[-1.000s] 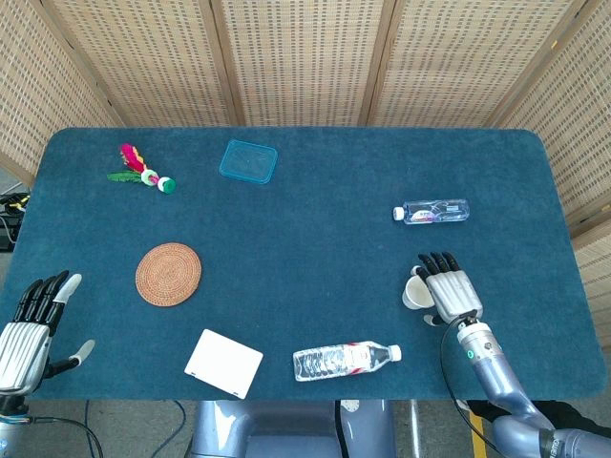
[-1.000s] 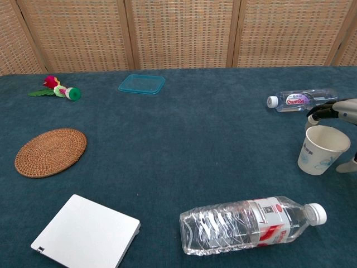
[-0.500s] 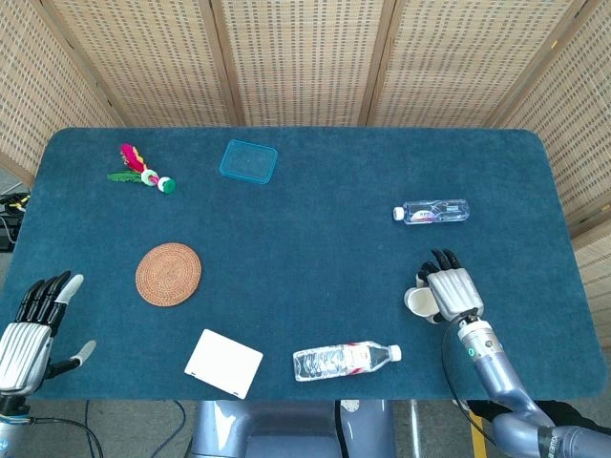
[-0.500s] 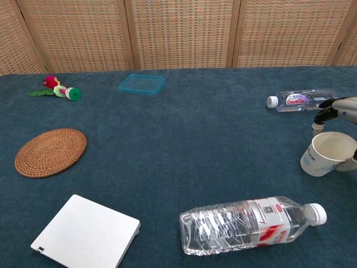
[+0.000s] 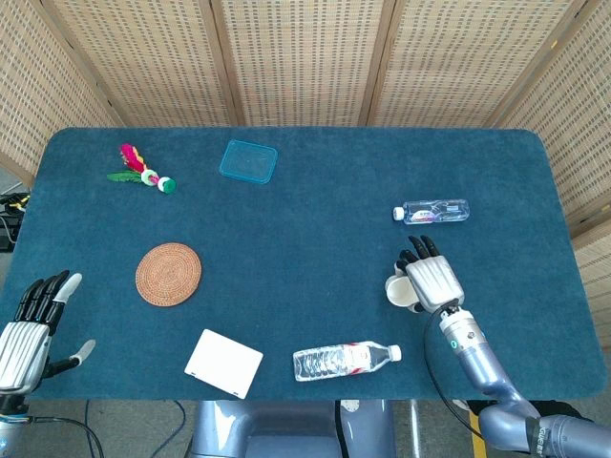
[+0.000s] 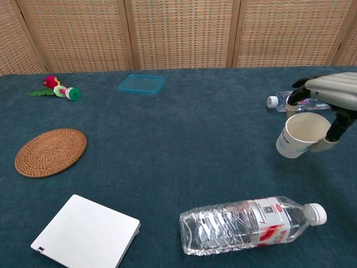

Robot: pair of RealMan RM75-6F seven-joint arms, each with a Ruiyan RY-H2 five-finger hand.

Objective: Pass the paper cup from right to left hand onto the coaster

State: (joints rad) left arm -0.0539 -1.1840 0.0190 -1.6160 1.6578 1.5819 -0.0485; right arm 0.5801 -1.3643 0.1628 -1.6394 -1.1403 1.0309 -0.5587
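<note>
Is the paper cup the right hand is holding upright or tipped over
Tipped. In the chest view the paper cup, gripped by the right hand, leans with its open mouth angled toward the camera, clear of the table.

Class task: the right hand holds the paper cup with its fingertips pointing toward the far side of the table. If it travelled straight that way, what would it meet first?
Probably the small water bottle lying just beyond the right hand and its paper cup. The hand looks raised, so it might pass over.

Taking the coaster (image 5: pixel 168 274) as landmark on the counter (image 5: pixel 315 239): behind it, toy (image 5: pixel 143 170) and lid (image 5: pixel 248 159); in front, slightly right, flat box (image 5: pixel 223 363). Far right: paper cup (image 6: pixel 299 135) in the right hand (image 5: pixel 432 282), small bottle (image 5: pixel 431 212) behind, large bottle (image 5: pixel 346 360) nearer. Left hand (image 5: pixel 29 329) left, nearer.
</note>
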